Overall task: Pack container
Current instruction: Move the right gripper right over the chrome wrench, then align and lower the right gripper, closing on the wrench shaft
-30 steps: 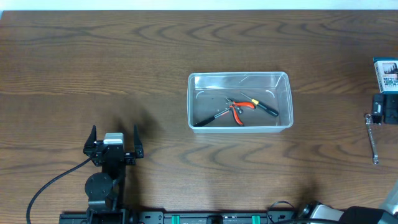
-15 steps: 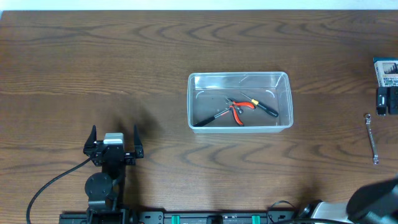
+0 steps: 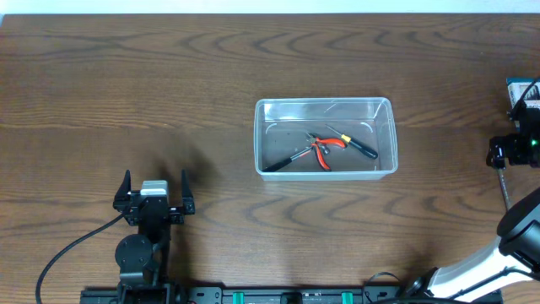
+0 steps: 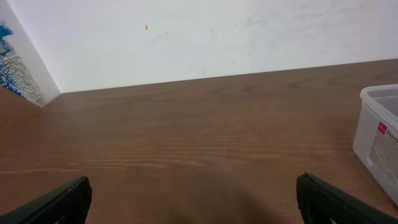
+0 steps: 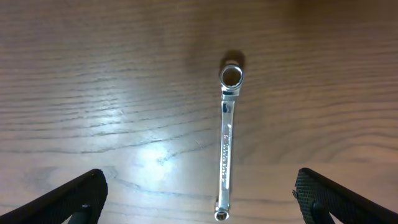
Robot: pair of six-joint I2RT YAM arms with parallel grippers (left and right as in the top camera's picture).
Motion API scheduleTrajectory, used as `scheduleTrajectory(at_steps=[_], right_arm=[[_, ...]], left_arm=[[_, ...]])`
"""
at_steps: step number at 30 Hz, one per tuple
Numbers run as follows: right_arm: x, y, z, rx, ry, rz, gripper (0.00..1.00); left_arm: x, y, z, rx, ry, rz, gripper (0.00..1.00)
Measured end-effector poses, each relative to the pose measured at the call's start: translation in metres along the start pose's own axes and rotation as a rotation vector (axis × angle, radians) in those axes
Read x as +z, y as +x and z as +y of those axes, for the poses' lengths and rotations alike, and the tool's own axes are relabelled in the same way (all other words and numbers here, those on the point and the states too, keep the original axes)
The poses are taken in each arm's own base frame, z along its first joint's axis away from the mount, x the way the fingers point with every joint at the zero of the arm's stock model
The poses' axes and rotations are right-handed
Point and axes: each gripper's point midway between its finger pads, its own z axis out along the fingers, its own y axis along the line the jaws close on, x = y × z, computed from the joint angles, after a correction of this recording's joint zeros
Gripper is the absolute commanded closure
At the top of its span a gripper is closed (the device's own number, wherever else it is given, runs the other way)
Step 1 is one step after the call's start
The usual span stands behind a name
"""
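Note:
The clear plastic container point(image 3: 326, 137) sits at the table's middle, holding red-handled pliers point(image 3: 325, 149), a yellow-and-black screwdriver point(image 3: 354, 143) and a dark-handled tool point(image 3: 288, 159). Its corner shows in the left wrist view point(image 4: 379, 137). A silver wrench point(image 5: 226, 143) lies flat on the table; in the overhead view point(image 3: 505, 192) it is at the far right. My right gripper point(image 5: 202, 202) is open and hovers over the wrench, one finger on each side, touching nothing. My left gripper point(image 3: 155, 190) is open and empty at the front left, well away from the container.
A small blue-and-white box point(image 3: 523, 91) lies at the far right edge, beyond the right gripper. A white wall point(image 4: 199, 37) rises behind the table's far edge. The right arm point(image 3: 515, 245) reaches in from the front right corner.
My right arm has swung in from the right edge and now sits over the wrench's upper end. The left arm and the container have not moved.

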Motion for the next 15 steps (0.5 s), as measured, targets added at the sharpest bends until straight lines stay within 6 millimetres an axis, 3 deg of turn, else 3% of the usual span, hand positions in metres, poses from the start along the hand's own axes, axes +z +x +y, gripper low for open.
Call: scheduleTrajectory(at_steps=[8, 15], right_arm=[[0.002, 0.009, -0.015, -0.004, -0.003, -0.008, 0.01], [0.003, 0.031, -0.028, 0.047, -0.028, 0.011, 0.01]], left_arm=[[0.0, 0.0, 0.0, 0.0, 0.0, 0.0, 0.02], [0.0, 0.0, 0.0, 0.0, 0.0, 0.0, 0.02]])
